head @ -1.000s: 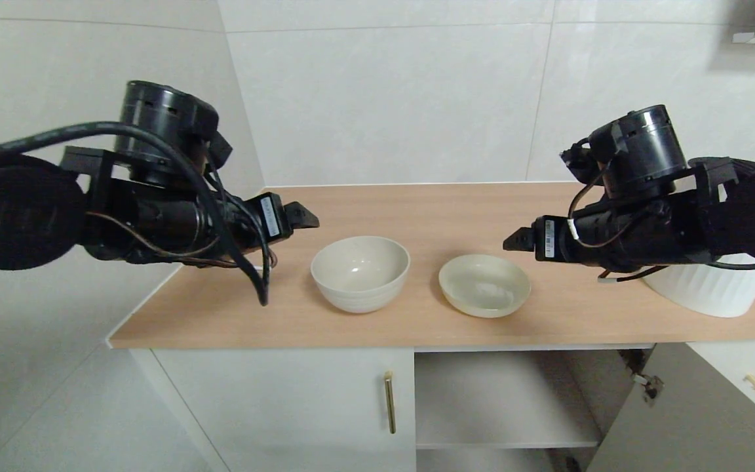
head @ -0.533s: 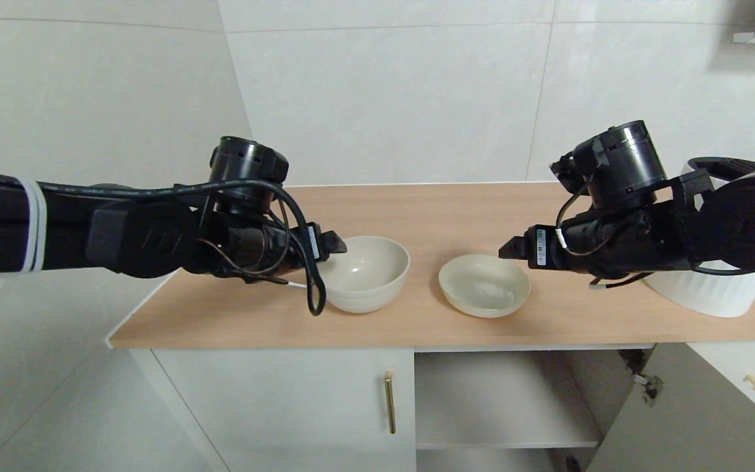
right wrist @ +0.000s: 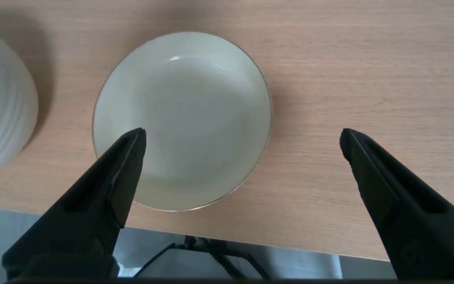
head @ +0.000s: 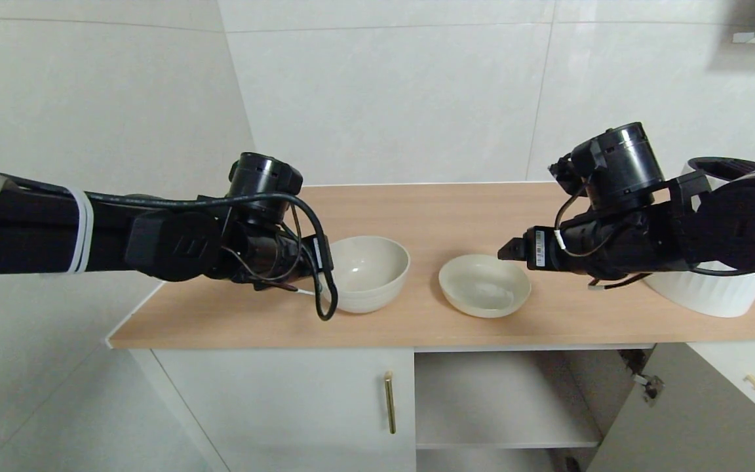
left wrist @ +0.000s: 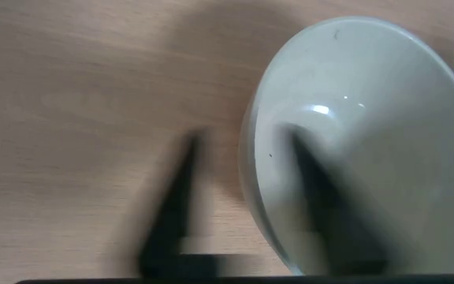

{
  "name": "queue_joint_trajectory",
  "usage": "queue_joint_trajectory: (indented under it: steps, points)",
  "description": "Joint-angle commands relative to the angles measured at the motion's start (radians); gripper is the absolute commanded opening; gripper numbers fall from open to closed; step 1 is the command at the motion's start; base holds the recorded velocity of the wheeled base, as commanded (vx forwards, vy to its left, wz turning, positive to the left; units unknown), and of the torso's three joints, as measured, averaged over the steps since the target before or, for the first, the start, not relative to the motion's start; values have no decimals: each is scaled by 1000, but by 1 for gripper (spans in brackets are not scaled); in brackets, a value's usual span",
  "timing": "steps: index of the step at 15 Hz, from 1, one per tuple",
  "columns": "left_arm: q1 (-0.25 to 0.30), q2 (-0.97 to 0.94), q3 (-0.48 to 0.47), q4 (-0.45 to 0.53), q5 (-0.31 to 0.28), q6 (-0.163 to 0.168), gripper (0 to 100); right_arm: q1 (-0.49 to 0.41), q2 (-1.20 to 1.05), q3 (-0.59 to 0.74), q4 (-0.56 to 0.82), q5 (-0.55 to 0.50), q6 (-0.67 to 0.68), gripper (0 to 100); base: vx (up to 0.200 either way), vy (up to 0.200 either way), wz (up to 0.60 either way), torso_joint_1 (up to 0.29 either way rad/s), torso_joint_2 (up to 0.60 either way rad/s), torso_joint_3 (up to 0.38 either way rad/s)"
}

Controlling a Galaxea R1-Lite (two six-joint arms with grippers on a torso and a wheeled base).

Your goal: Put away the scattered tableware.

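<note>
Nearest, at 6 o'clock below the counter (head: 220, 328): cabinet (head: 272, 406) with a brass handle (head: 389, 402), and at its 3 o'clock an open bay with a shelf (head: 502, 432).

Farther in, on the counter: bowl (head: 367, 272), deep and upright. At its 3 o'clock, just beside but apart: dish (head: 482, 288), shallow and upright.

At the bowl's 9 o'clock: left gripper (head: 329, 254), parted, straddling the rim. Seen from the left wrist, one finger (left wrist: 172, 213) outside the wall over the counter, the other inside the bowl; whether touching, unclear.

At the dish's 2 o'clock, over its rim: right gripper (head: 505, 250), spread wide, holding nothing. Seen from the right wrist, dish below and between the two fingers (right wrist: 109, 197), untouched.

At the dish's 3 o'clock: ribbed white pot (head: 712, 295), partly behind the right arm.

Farthest, at 12 o'clock: tiled wall (head: 384, 98).
</note>
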Motion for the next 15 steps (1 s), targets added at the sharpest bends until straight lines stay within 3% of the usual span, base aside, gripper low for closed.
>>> queue_joint_trajectory:
  steps: [1, 8, 15]
  points:
    - [-2, -1, 0, 1, 0, -1, 0, 0, 1, -2, 0, 2, 0, 100, 0, 0, 0, 0, 0, 0]
    - [-45, -224, 74, 1, -6, 0, 0, -28, 93, -37, 0, -6, 3, 100, 0, 0, 0, 0, 0, 0]
    - [-52, -247, 98, -25, -6, 0, 0, -46, 213, -72, -9, -23, 15, 100, 0, 0, 0, 0, 0, 0]
